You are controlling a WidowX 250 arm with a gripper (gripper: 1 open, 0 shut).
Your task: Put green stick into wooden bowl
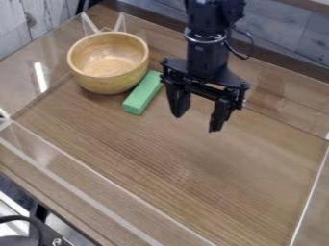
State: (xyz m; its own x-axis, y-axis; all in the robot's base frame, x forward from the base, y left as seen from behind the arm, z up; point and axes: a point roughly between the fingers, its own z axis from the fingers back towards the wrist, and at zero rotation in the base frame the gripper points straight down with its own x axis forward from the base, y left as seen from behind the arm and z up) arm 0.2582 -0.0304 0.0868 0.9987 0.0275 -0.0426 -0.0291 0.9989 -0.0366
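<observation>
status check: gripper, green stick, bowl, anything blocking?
Black gripper open, empty, pointing down beside the stick. Bright green rectangular stick flat on the table, against the round tan wooden bowl, not in it. Nothing in the way.

1. I see a smooth, pale wooden bowl, satin sheen
2. At its 4 o'clock, a matt green stick, plastic-looking
3. Table: wood-grain, slightly glossy
4. Gripper: matt black

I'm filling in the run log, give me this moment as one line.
hand: open, pointing down, holding nothing | green stick: on table beside wooden bowl, left of hand | bowl: empty | step: stick not yet grasped
</observation>
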